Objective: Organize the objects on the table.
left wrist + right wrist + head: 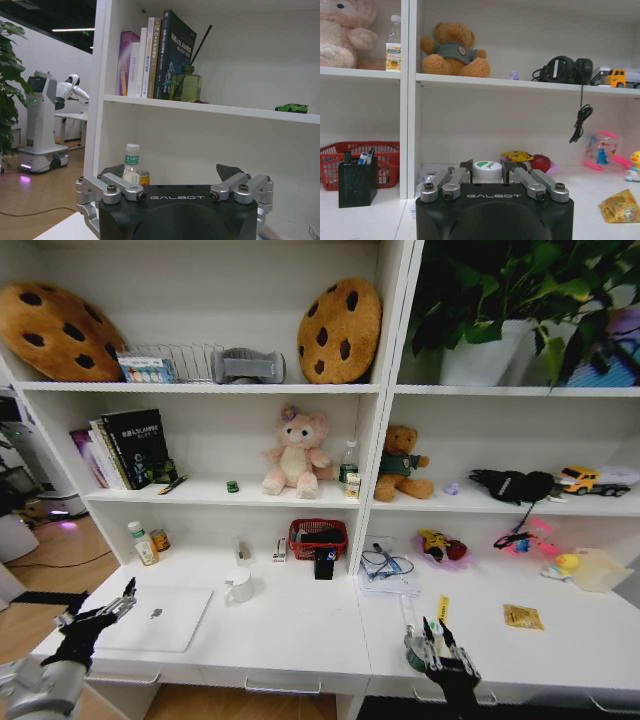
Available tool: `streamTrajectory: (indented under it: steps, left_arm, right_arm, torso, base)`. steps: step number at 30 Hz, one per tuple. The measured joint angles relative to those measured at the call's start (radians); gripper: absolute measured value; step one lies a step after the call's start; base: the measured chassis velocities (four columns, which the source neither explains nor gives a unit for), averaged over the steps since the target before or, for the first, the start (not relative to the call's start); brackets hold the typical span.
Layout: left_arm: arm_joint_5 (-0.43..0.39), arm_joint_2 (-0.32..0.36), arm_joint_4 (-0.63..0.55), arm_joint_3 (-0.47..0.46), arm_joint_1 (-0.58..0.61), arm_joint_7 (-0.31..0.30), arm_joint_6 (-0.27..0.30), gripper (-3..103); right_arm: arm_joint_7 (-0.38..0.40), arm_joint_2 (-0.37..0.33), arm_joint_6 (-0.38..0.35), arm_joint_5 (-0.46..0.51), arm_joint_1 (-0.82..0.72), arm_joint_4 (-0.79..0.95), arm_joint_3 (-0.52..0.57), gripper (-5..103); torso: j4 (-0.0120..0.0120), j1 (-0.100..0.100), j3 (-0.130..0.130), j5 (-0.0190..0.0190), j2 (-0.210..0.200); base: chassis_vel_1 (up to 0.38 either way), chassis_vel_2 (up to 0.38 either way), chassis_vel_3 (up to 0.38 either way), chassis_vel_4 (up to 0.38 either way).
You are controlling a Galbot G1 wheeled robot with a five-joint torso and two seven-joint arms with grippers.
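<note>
Between my right gripper's jaws I see a white-capped container clamped, its body hidden behind the gripper housing, held at the counter's front edge, well right of the silver laptop. My left gripper hovers at the laptop's left edge, jaws spread wide and empty. Just right of the laptop stands the white mug; the yellow strip lies beyond the right gripper.

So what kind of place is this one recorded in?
Probably an office or robotics lab staged as a study nook: a white desk with a laptop under shelves of books and plush toys, and another wheeled robot standing in the room beyond.
</note>
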Motion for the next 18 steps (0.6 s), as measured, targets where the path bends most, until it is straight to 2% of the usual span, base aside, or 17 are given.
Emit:
streamTrajectory:
  steps: [6, 13, 18]
  left_arm:
    - [0.000, 0.000, 0.000, 0.000, 0.000, 0.000, 0.000, 100]
    - [0.000, 0.000, 0.000, 0.000, 0.000, 0.000, 0.000, 100]
    - [0.000, 0.000, 0.000, 0.000, 0.000, 0.000, 0.000, 100]
  right_arm:
    - [0.021, 0.040, 0.135, -0.090, -0.097, -0.039, 0.021, 28]
    - [0.036, 0.048, 0.237, -0.076, -0.125, -0.135, 0.061, 28]
    - [0.040, 0.049, 0.270, -0.055, -0.116, -0.196, 0.068, 28]
  torso:
    - [0.0001, 0.000, 0.000, 0.0001, 0.000]
    - [0.0001, 0.000, 0.000, 0.0002, 0.000]
    - [0.0001, 0.000, 0.000, 0.0002, 0.000]
  base:
    - [0.000, 0.000, 0.000, 0.000]
    - [0.000, 0.000, 0.000, 0.000]
    - [0.000, 0.000, 0.000, 0.000]
